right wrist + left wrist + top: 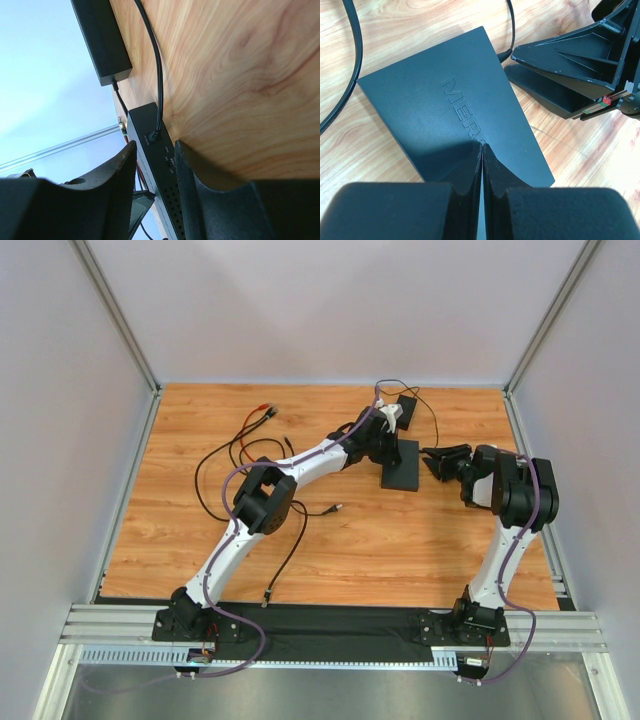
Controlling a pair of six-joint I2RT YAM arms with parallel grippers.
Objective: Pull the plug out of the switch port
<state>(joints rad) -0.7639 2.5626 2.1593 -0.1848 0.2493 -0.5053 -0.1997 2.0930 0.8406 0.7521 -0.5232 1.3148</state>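
The switch (pixel 402 468) is a flat matte-black box lying on the wooden table right of centre. In the left wrist view its top (pixel 435 100) bears raised letters. My left gripper (pixel 388 450) is shut and empty, with its fingertips (pixel 482 147) resting on the switch's top. The plug (pixel 154 135), black with a thin cord, sits in a port on the switch's side edge (pixel 162 172). My right gripper (pixel 433 462) is open at that edge. Its two fingers straddle the edge just short of the plug, midway point (pixel 154 146).
The smaller black adapter brick (pixel 407 408) lies behind the switch and also shows in the right wrist view (pixel 102 42). Loose black cables (pixel 235 455) with a red connector (pixel 266 411) sprawl over the left half of the table. Grey walls enclose the table.
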